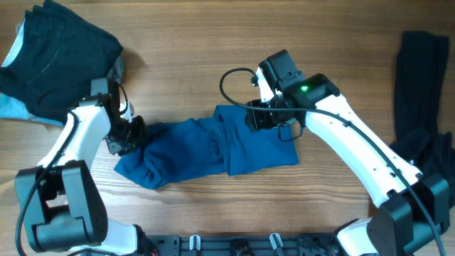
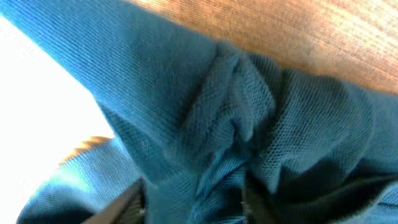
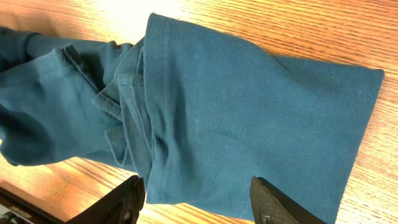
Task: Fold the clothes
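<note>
Teal shirt (image 1: 249, 151), brown table (image 1: 185, 50)

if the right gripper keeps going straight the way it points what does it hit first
Most likely the blue shirt: the right gripper, open, points straight at its folded cloth.

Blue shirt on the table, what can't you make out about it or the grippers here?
- Left gripper: overhead, fingertips buried in the bunched blue shirt; left wrist view, cloth fills the frame, so grip unclear.
- Shirt's full shape: bunched folds hide it in every view.
- Dark clothes pile: cut off by overhead's left edge.
</note>
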Action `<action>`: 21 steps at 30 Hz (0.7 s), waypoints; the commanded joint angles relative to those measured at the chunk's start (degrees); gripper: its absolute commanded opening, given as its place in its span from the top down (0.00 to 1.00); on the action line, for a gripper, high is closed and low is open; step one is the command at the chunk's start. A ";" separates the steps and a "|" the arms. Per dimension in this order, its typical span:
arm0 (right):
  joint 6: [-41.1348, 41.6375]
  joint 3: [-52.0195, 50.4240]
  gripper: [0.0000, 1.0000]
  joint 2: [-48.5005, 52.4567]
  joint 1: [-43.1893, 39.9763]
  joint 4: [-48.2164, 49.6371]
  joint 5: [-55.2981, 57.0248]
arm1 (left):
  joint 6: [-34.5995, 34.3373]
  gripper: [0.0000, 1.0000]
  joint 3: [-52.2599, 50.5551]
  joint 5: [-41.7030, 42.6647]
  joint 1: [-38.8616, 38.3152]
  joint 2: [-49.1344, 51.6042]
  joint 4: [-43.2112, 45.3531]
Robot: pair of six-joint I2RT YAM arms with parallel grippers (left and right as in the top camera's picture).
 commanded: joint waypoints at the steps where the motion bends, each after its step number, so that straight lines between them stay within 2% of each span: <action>1: 0.46 0.35 0.40 0.09 0.07 0.11 1.05 | 0.02 0.44 -0.57 -0.09 -0.50 -0.79 -0.81; 2: 0.46 0.35 0.40 0.09 0.07 0.09 1.05 | 0.02 0.40 -0.66 -0.09 -0.50 -0.76 -1.20; 7: 0.24 0.35 0.40 0.09 0.07 -0.22 1.09 | 0.04 0.38 -0.87 -0.11 -0.50 -0.24 -2.27; 8: 0.24 0.35 0.40 0.09 0.07 -0.24 1.09 | 0.04 0.39 -1.18 -0.11 -0.50 -0.20 -2.27; 11: 0.22 0.35 0.40 0.09 0.07 -0.24 1.07 | -0.02 0.52 -2.80 -0.09 -0.52 -0.20 -2.29; 15: 0.24 0.35 0.40 0.09 0.07 -0.22 1.27 | -0.66 0.53 -5.51 0.00 -0.52 -0.20 -1.44; 17: 0.24 0.35 0.40 0.09 0.07 -0.22 1.27 | -1.60 0.62 -6.34 0.13 -0.52 -0.20 -0.50; 19: 0.24 0.35 0.40 0.09 0.07 -0.24 1.25 | -1.57 0.81 -6.49 0.11 -0.50 -0.20 0.22; 21: 0.26 0.35 0.40 0.09 0.07 -0.26 1.25 | -1.55 0.94 -6.47 0.11 -0.50 -0.20 0.94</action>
